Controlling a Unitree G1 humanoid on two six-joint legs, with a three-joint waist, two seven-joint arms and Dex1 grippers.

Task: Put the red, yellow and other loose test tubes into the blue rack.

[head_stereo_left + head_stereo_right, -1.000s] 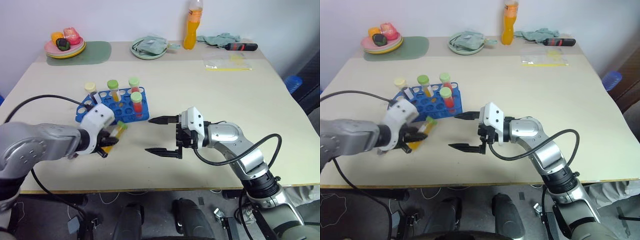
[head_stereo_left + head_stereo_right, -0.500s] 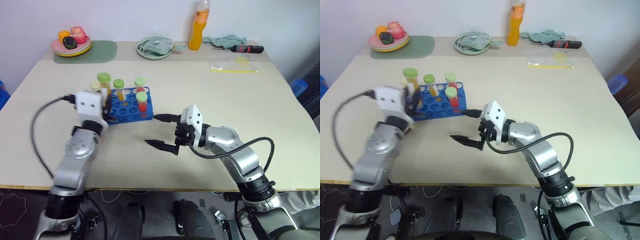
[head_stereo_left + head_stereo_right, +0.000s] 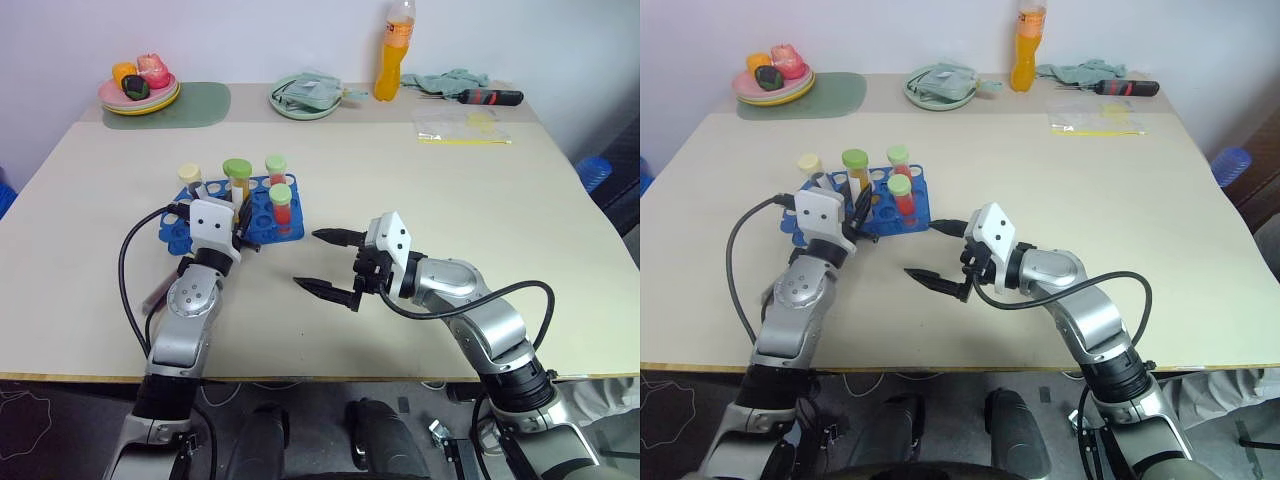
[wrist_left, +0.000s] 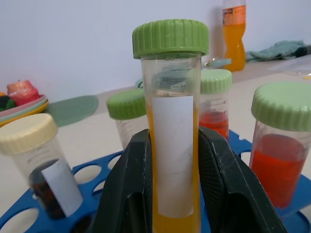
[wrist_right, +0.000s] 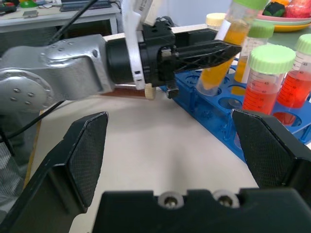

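Left pincer point(image 4: 170, 194) clamped on yellow tube point(image 4: 172, 145), upright over blue rack point(image 3: 262, 222)
Right pincer point(image 3: 326, 262) spread wide, empty, beside rack toward the worktop point(image 3: 420, 200) near edge; red tubes point(image 3: 281, 203) and cream-capped dark tube point(image 3: 188, 179) stand in rack, left of centre

I'm seeing the blue rack point(image 3: 262, 214) sitting left of centre, holding a cream-capped dark tube point(image 3: 188, 180) at its far left and red tubes point(image 3: 281, 203). The green-capped yellow tube point(image 4: 173, 126) is standing upright over it, pinched.
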